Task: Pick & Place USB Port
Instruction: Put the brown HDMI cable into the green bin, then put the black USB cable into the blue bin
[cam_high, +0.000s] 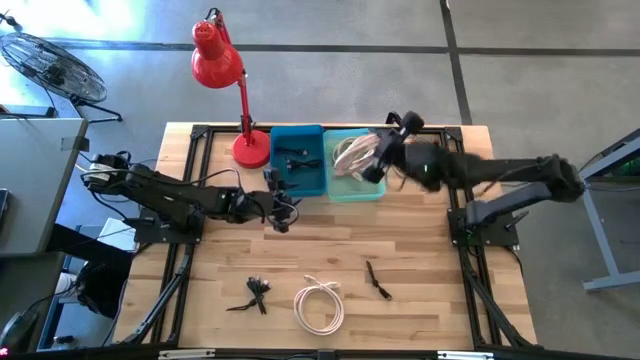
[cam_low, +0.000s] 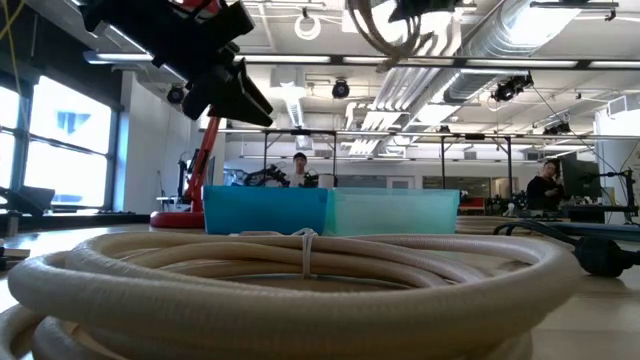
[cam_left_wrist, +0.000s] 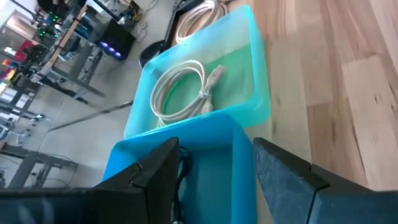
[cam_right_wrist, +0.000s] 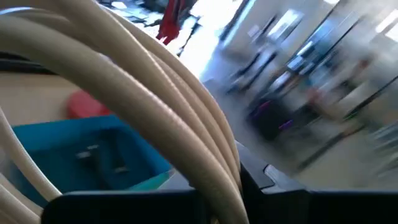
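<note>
My right gripper (cam_high: 378, 160) is shut on a coiled white cable (cam_high: 350, 155) above the light teal bin (cam_high: 358, 190). The coil fills the right wrist view (cam_right_wrist: 155, 93) and shows at the top of the low view (cam_low: 385, 35). Another white cable (cam_left_wrist: 183, 90) lies coiled on the teal bin's floor. The blue bin (cam_high: 298, 180) beside it holds black cables (cam_high: 295, 158). My left gripper (cam_high: 280, 208) is open and empty, above the table by the blue bin's near edge. On the near table lie a white coil (cam_high: 320, 306) and two black cables (cam_high: 254, 294) (cam_high: 378, 280). My right gripper holds the coiled white cable by several strands of the loop (cam_right_wrist: 211, 143), which run across the fingers. The coil itself hides the place of contact. It comes level from the table's right side. The coil is lifted clear, over the teal bin.
A red desk lamp (cam_high: 225, 75) stands at the table's far left, beside the blue bin. People sit at desks in the room beyond (cam_low: 300, 165). Bare wood lies between the bins and the cables at the near edge.
</note>
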